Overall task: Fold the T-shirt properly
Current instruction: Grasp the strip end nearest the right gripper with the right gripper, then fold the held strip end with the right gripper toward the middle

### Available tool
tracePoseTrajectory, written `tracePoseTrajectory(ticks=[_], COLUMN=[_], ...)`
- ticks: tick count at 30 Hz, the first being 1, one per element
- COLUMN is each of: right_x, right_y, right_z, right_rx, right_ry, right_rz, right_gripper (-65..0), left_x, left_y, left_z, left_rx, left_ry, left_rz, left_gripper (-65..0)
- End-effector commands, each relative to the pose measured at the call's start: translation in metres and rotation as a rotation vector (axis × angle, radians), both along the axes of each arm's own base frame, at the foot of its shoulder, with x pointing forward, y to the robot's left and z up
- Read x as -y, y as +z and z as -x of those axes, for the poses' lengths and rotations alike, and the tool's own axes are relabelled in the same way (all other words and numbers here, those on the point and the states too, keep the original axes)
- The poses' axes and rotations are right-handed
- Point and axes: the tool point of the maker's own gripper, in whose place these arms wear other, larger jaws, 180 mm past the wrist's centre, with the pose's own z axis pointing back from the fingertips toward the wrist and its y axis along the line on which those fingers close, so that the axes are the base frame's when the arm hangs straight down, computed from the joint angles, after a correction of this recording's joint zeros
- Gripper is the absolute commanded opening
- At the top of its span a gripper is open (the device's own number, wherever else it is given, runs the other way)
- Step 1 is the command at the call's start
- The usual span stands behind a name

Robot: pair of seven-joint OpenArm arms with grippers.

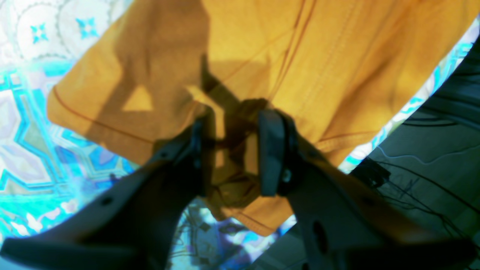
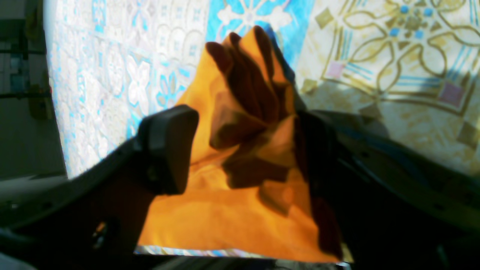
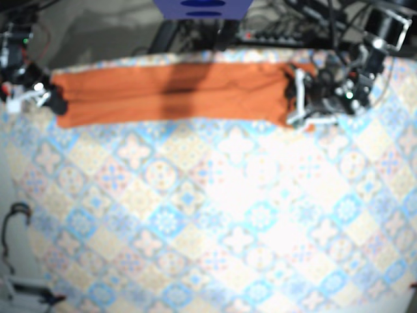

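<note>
The T-shirt (image 3: 176, 94) lies as a long narrow band along the far edge of the table (image 3: 215, 222), with the left gripper (image 1: 234, 142) and right gripper (image 2: 242, 142) each closed on bunched cloth at one end, so the lengthwise folds look done and the crosswise folds remain.

The T-shirt (image 3: 176, 94) blocks the far strip of the patterned tablecloth (image 3: 215, 222) from side to side. Open passage: all tablecloth in front of it. Cables (image 1: 423, 180) lie beyond its edge, left-arm side.
</note>
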Motion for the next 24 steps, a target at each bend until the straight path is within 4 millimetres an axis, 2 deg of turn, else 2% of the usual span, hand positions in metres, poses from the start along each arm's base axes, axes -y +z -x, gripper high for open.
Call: tracePoseTrajectory(ticks=[1,4,7,14,19,24], right_x=[0.001,0.0,-0.013,-0.026,-0.023,-0.019], right_y=[-0.002,-0.008,-0.015,-0.022,-0.02,-0.012], right_z=[0.006,0.011,0.012,0.013,0.009,0.009], right_rx=[-0.033,-0.063,-0.064,-0.063,-0.038,-0.023], right_ry=[0.041,0.065,0.061,0.057,0.036,0.078], right_rz=[0.024,0.047,0.027,0.012,0.022,0.096], right_gripper=[-23.4,-23.5,-25.9,-39.3,-51.4,-58.5], left_x=[-0.003,-0.003,-0.004,-0.004,-0.004,-0.004], left_y=[0.008,0.008,0.008,0.008,0.008,0.008], left_z=[-0.008,-0.008,-0.009,-0.009,-0.009,-0.009], left_rx=[0.029,0.029,0.03,0.03,0.03,0.03], left_ry=[-0.001,-0.001,0.001,0.001,0.001,0.002], left_rz=[0.003,0.003,0.002,0.002,0.002,0.001], left_gripper=[-45.1,-45.1,-45.1,-45.1,-45.1,-45.1])
